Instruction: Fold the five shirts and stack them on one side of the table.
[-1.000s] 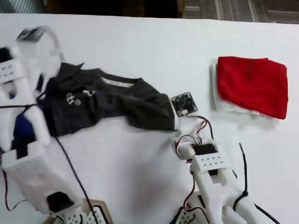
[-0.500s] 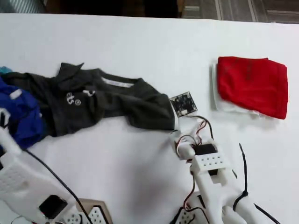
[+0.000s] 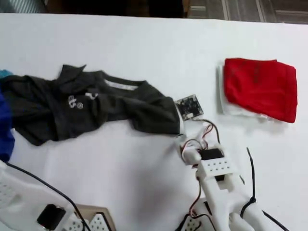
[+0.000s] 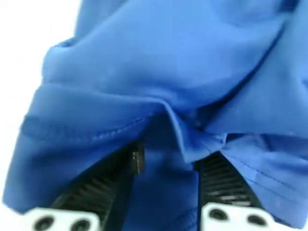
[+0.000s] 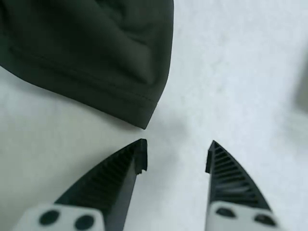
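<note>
The left claw (image 4: 168,161) is open over the blue shirt (image 4: 159,72) at the edge of the bench (image 3: 144,43). The right claw (image 5: 175,149) is hanging released, just beside the hem of the dark shirt (image 3: 96,106) and well apart from the folded red shirt (image 3: 260,89).

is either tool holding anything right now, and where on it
The left tool is open over the blue shirt, empty; the right tool is open, empty.

Crumpled dark shirt (image 3: 96,108); folded red shirt (image 3: 260,89)
</note>
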`<act>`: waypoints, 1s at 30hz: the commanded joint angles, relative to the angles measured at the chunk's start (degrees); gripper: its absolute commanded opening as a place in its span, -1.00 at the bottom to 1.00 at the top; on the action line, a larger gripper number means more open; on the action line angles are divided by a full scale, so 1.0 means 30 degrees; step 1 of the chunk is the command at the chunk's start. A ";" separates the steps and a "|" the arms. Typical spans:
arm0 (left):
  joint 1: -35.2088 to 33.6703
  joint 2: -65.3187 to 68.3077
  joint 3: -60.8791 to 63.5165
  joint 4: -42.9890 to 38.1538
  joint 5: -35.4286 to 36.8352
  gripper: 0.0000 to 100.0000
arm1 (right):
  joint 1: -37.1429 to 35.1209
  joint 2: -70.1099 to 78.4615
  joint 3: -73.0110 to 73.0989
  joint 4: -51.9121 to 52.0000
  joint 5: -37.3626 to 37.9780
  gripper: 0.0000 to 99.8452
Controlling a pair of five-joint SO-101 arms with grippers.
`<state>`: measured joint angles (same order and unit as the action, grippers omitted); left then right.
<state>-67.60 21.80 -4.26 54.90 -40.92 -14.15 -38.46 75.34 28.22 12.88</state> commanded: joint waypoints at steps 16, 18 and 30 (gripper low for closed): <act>0.5802 -0.0205 -1.1707 1.3333 0.4337 -0.61 | -0.0073 0.0073 -0.0059 -0.0337 -0.0147 -0.60; 0.7355 -0.0147 -1.1707 1.4886 0.4308 -0.61 | -0.0073 0.0073 -0.0059 -0.0337 -0.0147 -0.60; 1.3949 -0.0234 -0.5553 1.5648 0.2901 -0.61 | -0.0073 0.0073 -0.0059 -0.0366 -0.0147 -0.60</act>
<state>-29.19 21.80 -24.84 100.79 -30.81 -14.24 -38.46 75.34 28.22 12.88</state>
